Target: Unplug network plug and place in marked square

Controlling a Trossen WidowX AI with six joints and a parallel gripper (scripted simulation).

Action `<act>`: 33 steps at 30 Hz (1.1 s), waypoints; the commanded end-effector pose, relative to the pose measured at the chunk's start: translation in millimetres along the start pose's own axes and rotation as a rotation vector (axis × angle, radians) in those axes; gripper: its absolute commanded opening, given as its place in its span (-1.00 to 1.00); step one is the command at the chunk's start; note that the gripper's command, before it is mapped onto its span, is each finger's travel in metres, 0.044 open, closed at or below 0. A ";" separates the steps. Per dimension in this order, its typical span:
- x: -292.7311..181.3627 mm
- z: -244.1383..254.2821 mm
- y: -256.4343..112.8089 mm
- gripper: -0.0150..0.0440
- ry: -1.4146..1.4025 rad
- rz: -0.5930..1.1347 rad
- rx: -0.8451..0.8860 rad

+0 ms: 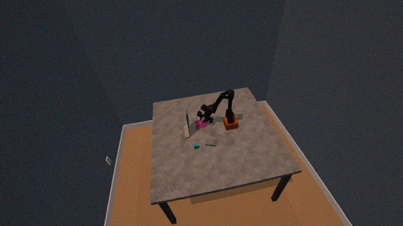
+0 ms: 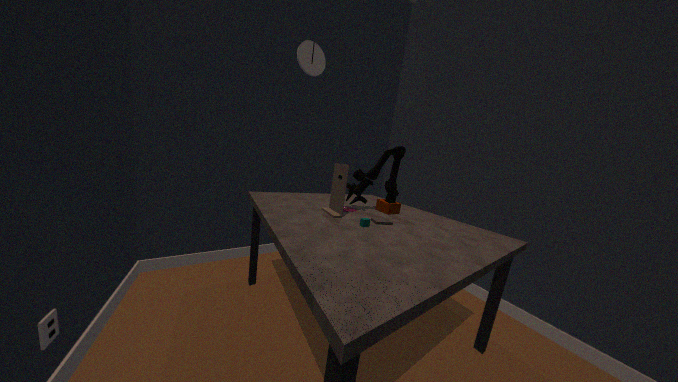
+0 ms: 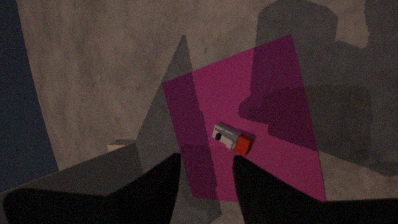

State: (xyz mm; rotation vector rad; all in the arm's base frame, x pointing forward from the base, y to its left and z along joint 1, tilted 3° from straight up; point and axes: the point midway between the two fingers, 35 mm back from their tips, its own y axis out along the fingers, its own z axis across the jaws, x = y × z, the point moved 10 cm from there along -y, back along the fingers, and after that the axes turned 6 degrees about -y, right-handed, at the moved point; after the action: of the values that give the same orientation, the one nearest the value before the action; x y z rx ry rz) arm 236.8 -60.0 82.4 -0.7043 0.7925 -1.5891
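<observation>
The plug (image 3: 232,138), a light grey body with a red end, lies at a slant inside the magenta marked square (image 3: 222,75) (image 1: 204,126). It is out of the socket and apart from the panel. My gripper (image 3: 207,161) (image 2: 349,201) is partly open and empty. Its fingertips are above the square, near the plug's red end, with the plug outside the gap between them. The upright panel (image 1: 187,117) (image 2: 338,189) stands beyond the square, with a dark opening high on it. The thin tab is too small to make out for certain.
The panel's beige foot (image 1: 187,132) (image 2: 332,212) is beside the square. A teal block (image 1: 196,146) (image 2: 365,222) and a flat grey piece (image 1: 211,143) (image 2: 383,222) lie on the table to one side. The arm stands on an orange base (image 1: 231,124) (image 2: 388,206).
</observation>
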 end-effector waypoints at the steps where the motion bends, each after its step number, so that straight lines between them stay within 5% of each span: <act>1: 0.3 3.7 -3.7 0.04 -0.003 0.004 0.003; 33: 3.3 27.6 -38.5 0.04 -0.003 0.003 0.003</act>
State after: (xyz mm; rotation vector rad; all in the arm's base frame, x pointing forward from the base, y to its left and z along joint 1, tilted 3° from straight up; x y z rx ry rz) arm 236.5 -62.5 125.7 -0.7047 0.7914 -1.5918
